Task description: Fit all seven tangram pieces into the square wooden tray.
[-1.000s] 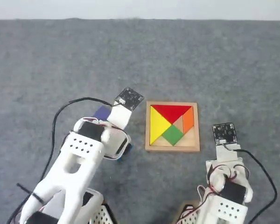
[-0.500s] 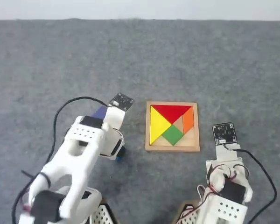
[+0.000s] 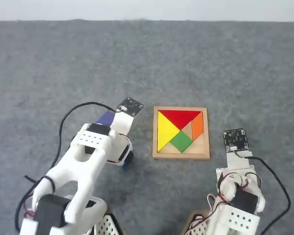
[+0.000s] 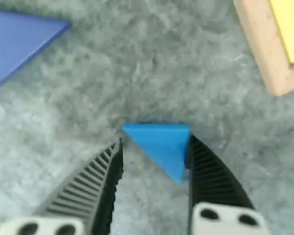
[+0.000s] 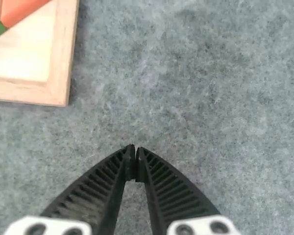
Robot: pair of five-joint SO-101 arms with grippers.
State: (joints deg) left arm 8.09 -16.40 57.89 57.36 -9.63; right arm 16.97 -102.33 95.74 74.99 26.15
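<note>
Blue small triangle (image 4: 161, 143) lies on grey bench (image 3: 186, 63), at 8 o'clock from wooden tray (image 3: 181, 156). Left gripper (image 4: 155, 141) jaws half open around it. Right gripper (image 5: 135, 148) jaws closed tight, empty, at 4 o'clock.

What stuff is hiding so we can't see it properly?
The small blue triangle: high view, mostly hidden under the left arm.
The purple piece: high view, partly covered by that arm; left wrist view, cut off by the edge.
The wooden tray: right wrist view, the edge cuts off most of it.
</note>
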